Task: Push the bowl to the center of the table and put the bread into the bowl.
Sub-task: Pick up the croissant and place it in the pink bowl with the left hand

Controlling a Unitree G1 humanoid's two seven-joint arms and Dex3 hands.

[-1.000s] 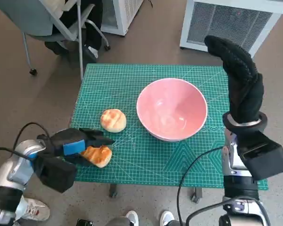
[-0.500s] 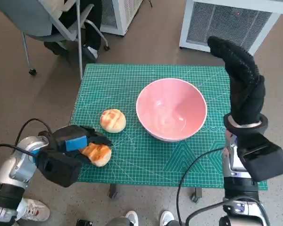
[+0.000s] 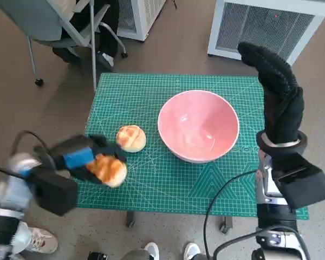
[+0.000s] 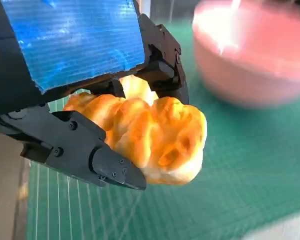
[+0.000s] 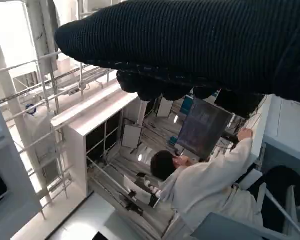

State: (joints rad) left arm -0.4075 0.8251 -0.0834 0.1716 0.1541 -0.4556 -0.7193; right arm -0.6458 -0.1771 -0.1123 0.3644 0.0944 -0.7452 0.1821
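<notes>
My left hand (image 3: 85, 158) grips a golden, knotted piece of bread (image 3: 110, 169) at the table's front left, lifted a little off the mat; the left wrist view shows the bread (image 4: 160, 137) held between the black fingers (image 4: 85, 152). A second, round bread roll (image 3: 131, 137) lies on the green mat just left of the pink bowl (image 3: 198, 125). The bowl (image 4: 250, 60) stands upright near the table's middle, a bit to the right. My right hand (image 3: 276, 92), in its black glove (image 5: 200, 45), is raised beside the bowl's right rim with fingers extended, holding nothing.
The green cutting mat (image 3: 151, 97) covers the small table. A grey chair (image 3: 59, 27) stands at the back left and a white grille unit (image 3: 260, 24) at the back right. A person (image 5: 205, 182) in a white top shows in the right wrist view. Shoes (image 3: 40, 241) show on the floor.
My left hand has closed on the knotted bread and raised it slightly off the mat; it is motion-blurred. The right hand and bowl have stayed put.
</notes>
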